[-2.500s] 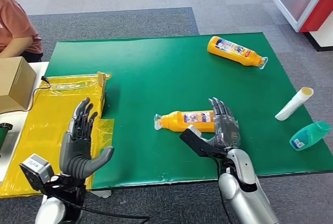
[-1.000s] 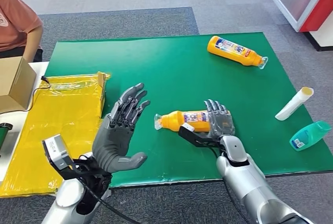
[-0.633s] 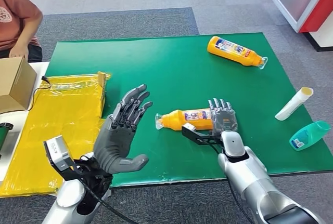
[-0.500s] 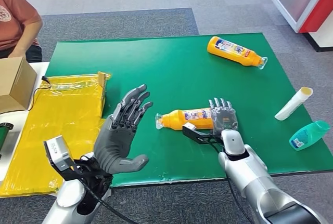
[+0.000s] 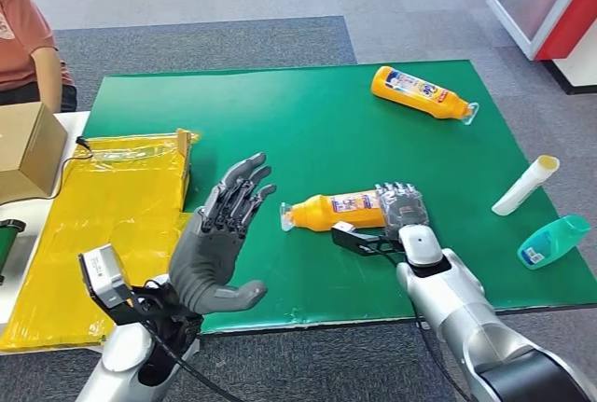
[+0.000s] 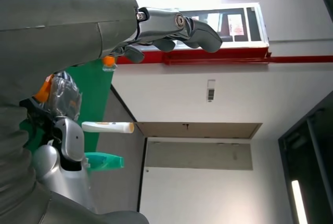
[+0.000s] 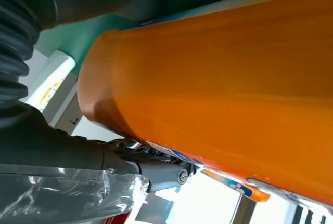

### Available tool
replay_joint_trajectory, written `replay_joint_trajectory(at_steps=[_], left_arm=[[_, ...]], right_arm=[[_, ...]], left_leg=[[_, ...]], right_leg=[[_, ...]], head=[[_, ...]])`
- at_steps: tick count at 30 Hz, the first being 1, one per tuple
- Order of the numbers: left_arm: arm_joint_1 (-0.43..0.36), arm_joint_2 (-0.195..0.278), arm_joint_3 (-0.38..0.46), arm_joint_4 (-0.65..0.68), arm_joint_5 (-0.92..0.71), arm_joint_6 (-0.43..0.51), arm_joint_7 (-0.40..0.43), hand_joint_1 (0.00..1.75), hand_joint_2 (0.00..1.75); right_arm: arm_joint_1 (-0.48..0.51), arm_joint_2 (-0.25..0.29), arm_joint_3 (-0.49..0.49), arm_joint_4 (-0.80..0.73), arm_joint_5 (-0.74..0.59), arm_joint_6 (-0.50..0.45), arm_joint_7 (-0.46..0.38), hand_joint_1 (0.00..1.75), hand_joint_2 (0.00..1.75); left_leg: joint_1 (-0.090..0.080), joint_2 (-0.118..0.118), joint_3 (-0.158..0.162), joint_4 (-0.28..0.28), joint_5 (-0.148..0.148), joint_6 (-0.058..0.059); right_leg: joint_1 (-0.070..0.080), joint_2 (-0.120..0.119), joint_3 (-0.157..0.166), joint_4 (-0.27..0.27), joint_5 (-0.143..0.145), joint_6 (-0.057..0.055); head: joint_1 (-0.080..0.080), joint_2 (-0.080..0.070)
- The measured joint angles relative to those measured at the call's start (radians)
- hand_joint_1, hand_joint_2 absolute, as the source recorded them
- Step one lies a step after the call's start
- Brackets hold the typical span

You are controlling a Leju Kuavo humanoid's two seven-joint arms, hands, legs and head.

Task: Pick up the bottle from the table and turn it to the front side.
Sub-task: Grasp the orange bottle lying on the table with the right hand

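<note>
Bottle (image 5: pixel 331 211), orange with a clear cap, lies on its side on the green mat (image 5: pixel 317 122); the right hand (image 5: pixel 401 211) wraps its fingers around the base end. Its label is too small to read. The left hand (image 5: pixel 218 234) hovers open, fingers spread, well to the left. Beyond the right hand lies a second orange bottle (image 5: pixel 423 92); to its right, a white tube (image 5: pixel 526 185) and teal bottle (image 5: pixel 554 241).

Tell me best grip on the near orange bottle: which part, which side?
Grip the wide base end of the orange bottle, from the robot's near right side. It lies flat with its cap toward the left hand, so the neck tapers away while the base offers a broad, even wrap. The right hand already closes around that end.
</note>
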Motion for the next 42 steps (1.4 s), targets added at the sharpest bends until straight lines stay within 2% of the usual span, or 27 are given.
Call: replay_joint_trajectory(at_steps=[6, 11, 15, 20, 22, 26, 29, 31, 35, 37, 42], left_arm=[[0.0, 0.0, 0.0, 0.0, -0.001, 0.005, -0.001, 0.0, 1.75], [0.002, 0.001, 0.004, 0.0, -0.01, 0.03, -0.004, 0.0, 1.75], [0.018, 0.004, 0.026, 0.0, -0.024, 0.048, -0.011, 0.0, 1.75], [0.04, 0.009, 0.055, -0.005, -0.04, 0.067, -0.022, 0.0, 1.75], [0.052, 0.012, 0.068, -0.011, -0.046, 0.083, -0.033, 0.0, 1.75], [0.078, 0.02, 0.096, -0.022, -0.06, 0.129, -0.06, 0.0, 1.75], [0.087, 0.027, 0.114, -0.023, -0.071, 0.158, -0.073, 0.0, 1.75], [0.09, 0.031, 0.125, -0.024, -0.126, 0.217, -0.089, 0.0, 1.75], [0.091, 0.042, 0.143, -0.029, -0.388, 0.464, -0.127, 0.0, 1.75], [0.09, 0.048, 0.148, -0.033, -0.415, 0.504, -0.129, 0.0, 1.75], [0.079, 0.056, 0.161, -0.033, -0.3, 0.472, -0.116, 0.0, 1.75]], right_arm=[[-0.003, 0.0, 0.001, 0.006, -0.021, -0.026, -0.013, 1.75, 1.75], [0.009, 0.0, -0.019, -0.008, -0.117, -0.096, -0.065, 1.75, 1.75], [0.064, 0.0, -0.064, -0.134, -0.283, -0.11, -0.148, 1.75, 1.75], [0.12, 0.0, -0.107, -0.325, -0.454, -0.091, -0.21, 1.75, 1.75], [0.147, 0.001, -0.124, -0.411, -0.575, -0.078, -0.252, 1.75, 1.75], [0.213, 0.007, -0.166, -0.605, -0.898, -0.008, -0.345, 1.75, 1.75], [0.253, 0.017, -0.196, -0.72, -1.04, 0.025, -0.381, 1.75, 1.75], [0.279, 0.024, -0.211, -0.782, -1.138, 0.046, -0.387, 1.75, 1.75], [0.34, 0.046, -0.235, -0.882, -1.358, 0.067, -0.372, 1.75, 1.75], [0.365, 0.055, -0.239, -0.914, -1.404, 0.064, -0.375, 1.75, 1.75], [0.409, 0.089, -0.234, -0.962, -1.393, 0.018, -0.408, 1.75, 1.75]], left_leg=[[0.0, 0.0, 0.0, 0.0, 0.0, 0.0], [0.0, 0.0, -0.001, 0.0, 0.0, 0.0], [0.0, 0.0, -0.002, 0.0, 0.0, 0.0], [0.0, 0.0, -0.003, 0.0, 0.0, 0.0], [0.0, 0.0, -0.004, 0.0, 0.0, 0.0], [0.0, -0.001, -0.005, 0.0, -0.001, 0.0], [0.0, -0.001, -0.005, 0.0, -0.001, 0.0], [0.0, -0.001, -0.005, 0.0, -0.001, 0.0], [0.0, -0.001, -0.005, 0.0, -0.001, 0.0], [0.0, -0.001, -0.005, 0.0, -0.001, 0.0], [0.0, -0.001, -0.005, 0.0, -0.001, -0.001]], right_leg=[[0.0, 0.0, 0.0, 0.0, 0.0, 0.0], [0.0, 0.0, 0.0, 0.0, 0.0, 0.0], [0.0, 0.0, -0.002, 0.0, 0.0, 0.0], [0.0, 0.0, -0.003, 0.0, -0.001, 0.0], [0.0, 0.0, -0.003, 0.0, -0.001, 0.0], [0.0, -0.001, -0.004, 0.0, -0.002, 0.001], [0.0, -0.001, -0.004, 0.0, -0.002, 0.001], [0.0, -0.001, -0.004, 0.0, -0.003, 0.001], [0.0, -0.001, -0.004, 0.0, -0.003, 0.001], [0.0, -0.001, -0.004, 0.0, -0.003, 0.001], [0.0, -0.001, -0.004, 0.0, -0.003, 0.0]], head=[[0.0, 0.0], [0.0, 0.0], [0.0, 0.0], [0.0, 0.0], [0.0, 0.0], [0.0, 0.0], [0.0, 0.0], [0.0, 0.0], [0.0, 0.0], [0.0, 0.0], [0.0, 0.0]])
